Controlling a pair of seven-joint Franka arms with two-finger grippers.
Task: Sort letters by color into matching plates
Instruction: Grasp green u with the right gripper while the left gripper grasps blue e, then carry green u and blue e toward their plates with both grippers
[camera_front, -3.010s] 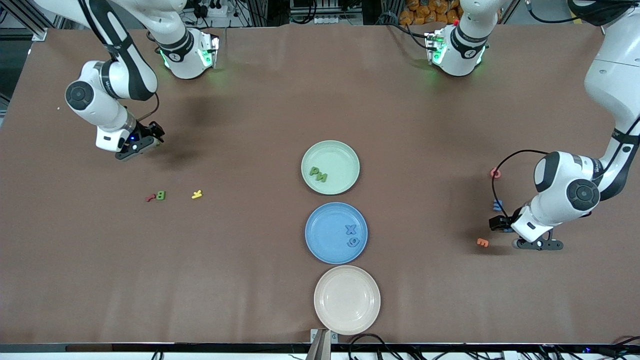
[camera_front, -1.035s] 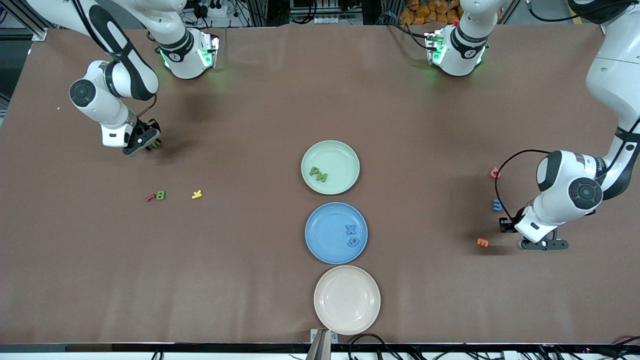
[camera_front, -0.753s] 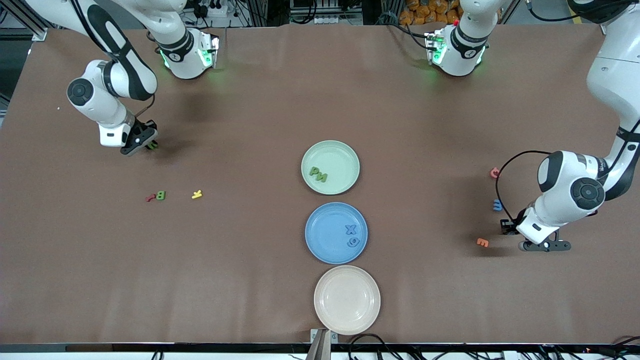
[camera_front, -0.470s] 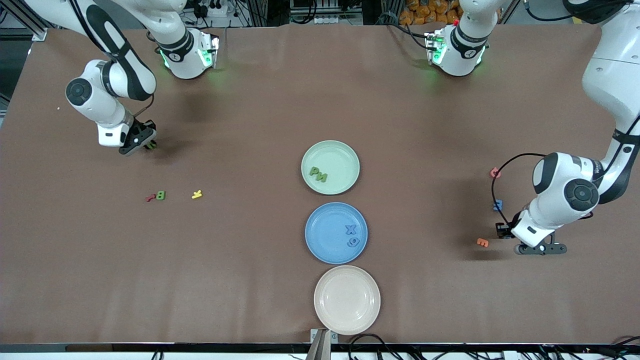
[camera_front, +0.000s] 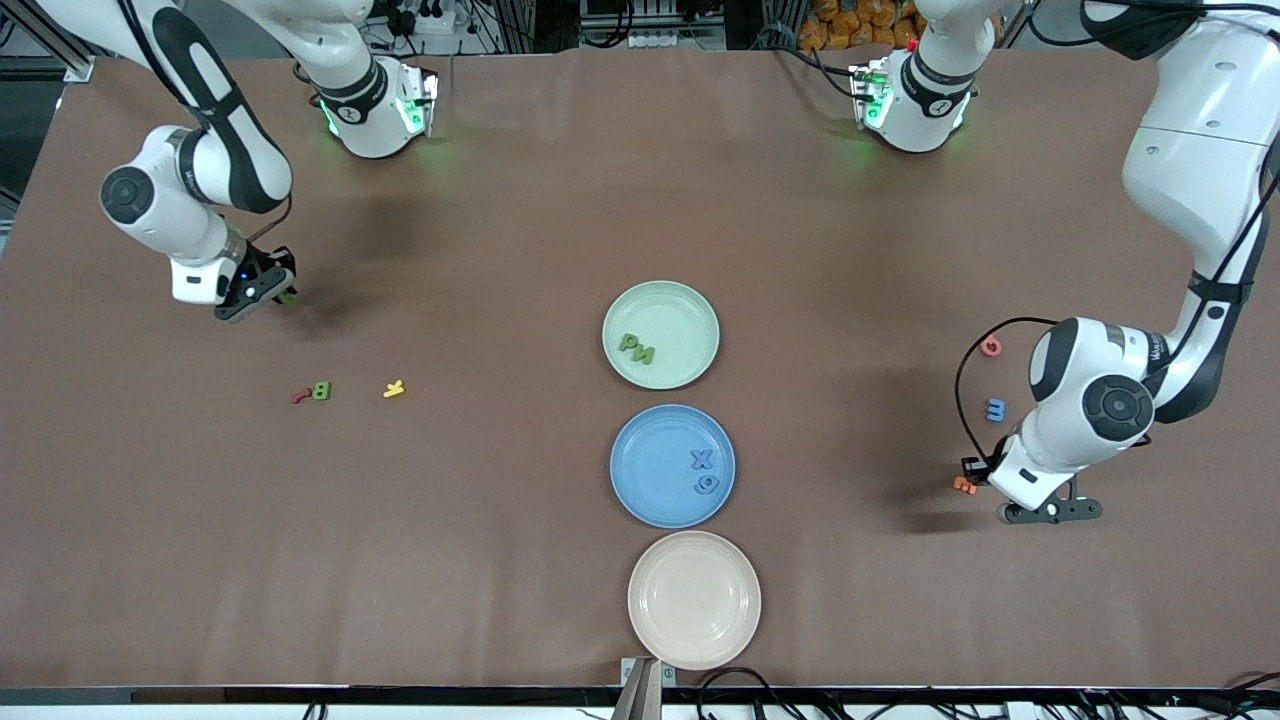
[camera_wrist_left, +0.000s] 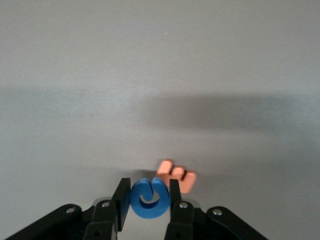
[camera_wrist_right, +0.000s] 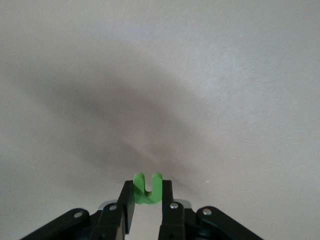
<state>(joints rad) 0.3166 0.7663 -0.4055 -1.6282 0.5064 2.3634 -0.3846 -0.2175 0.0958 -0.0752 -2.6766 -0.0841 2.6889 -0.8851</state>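
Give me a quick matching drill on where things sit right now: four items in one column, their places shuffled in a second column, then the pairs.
Items
1. blue C-shaped letter
2. green U-shaped letter
3. blue X letter
4. green B letter

Places
A. lying on the table beside a small red piece
B. clamped in the right end effector
C. lying in the blue plate
D. clamped in the left end effector, above the table near an orange piece

Pairs: 1-D, 2-B, 3-C, 4-A
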